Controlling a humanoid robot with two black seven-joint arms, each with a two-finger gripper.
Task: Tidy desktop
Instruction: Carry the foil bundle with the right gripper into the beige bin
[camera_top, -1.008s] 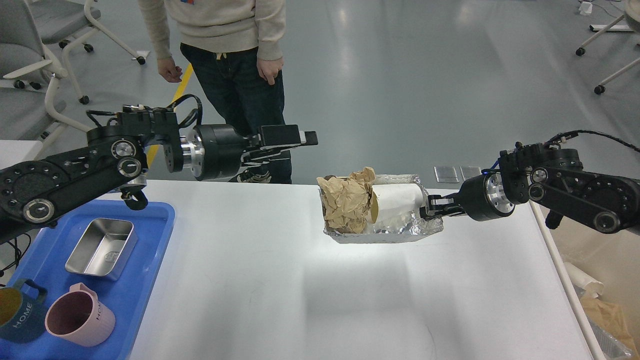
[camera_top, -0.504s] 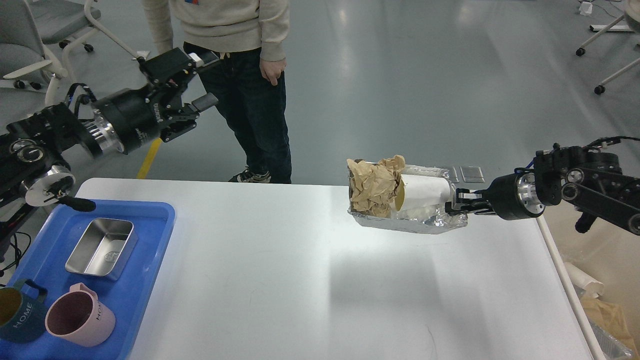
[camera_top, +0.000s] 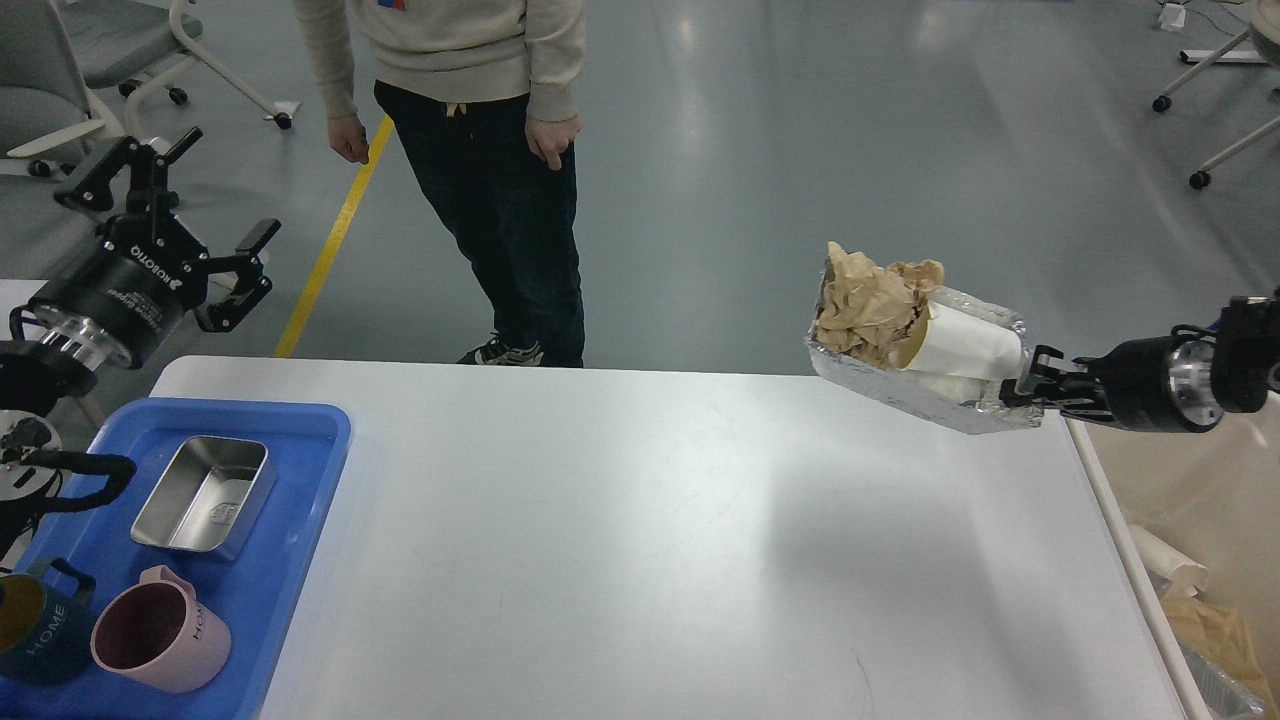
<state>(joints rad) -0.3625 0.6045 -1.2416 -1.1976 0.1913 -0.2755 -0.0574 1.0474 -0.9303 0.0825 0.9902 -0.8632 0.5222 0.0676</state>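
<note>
The white desktop (camera_top: 640, 520) fills the lower view. My right gripper (camera_top: 1030, 388) is shut on the right rim of a foil tray (camera_top: 915, 398) and holds it tilted in the air above the desktop's far right corner. The foil tray holds crumpled brown paper (camera_top: 872, 305) and a white paper cup (camera_top: 968, 343) lying on its side. My left gripper (camera_top: 228, 185) is open and empty, raised beyond the desktop's far left corner, pointing level, forward and to the right.
A blue tray (camera_top: 305, 500) at the left holds a steel container (camera_top: 205, 495), a pink mug (camera_top: 160, 640) and a dark mug (camera_top: 35, 630). A beige bin (camera_top: 1200, 490) with rubbish stands off the right edge. A person (camera_top: 470, 150) stands behind the desktop.
My right gripper has carried the foil tray to the right and upward, tilting it, off the desktop. My left arm has swung back to the left and its gripper now points level, forward and to the right.
</note>
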